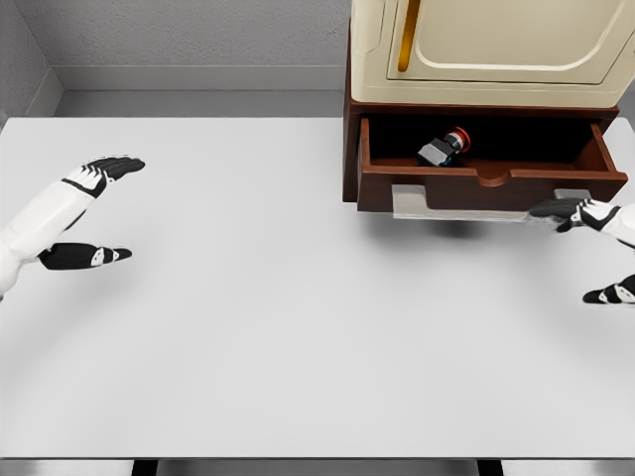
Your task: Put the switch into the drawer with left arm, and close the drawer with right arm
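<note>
The switch [444, 147], a small grey block with a red button, lies inside the open drawer [491, 184] of the brown cabinet [351, 149], under a cream-coloured unit [486, 50]. The left hand [99, 213] hovers over the white worktop [298, 327] at the far left, well apart from the drawer, fingers spread and holding nothing. The right hand [585, 238] is just beside the drawer's front right corner, fingers extended, grasping nothing.

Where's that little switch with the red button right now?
In the head view, the switch lies inside the open brown drawer at upper right, below the cream cabinet, with the right hand by the drawer's front.
</note>
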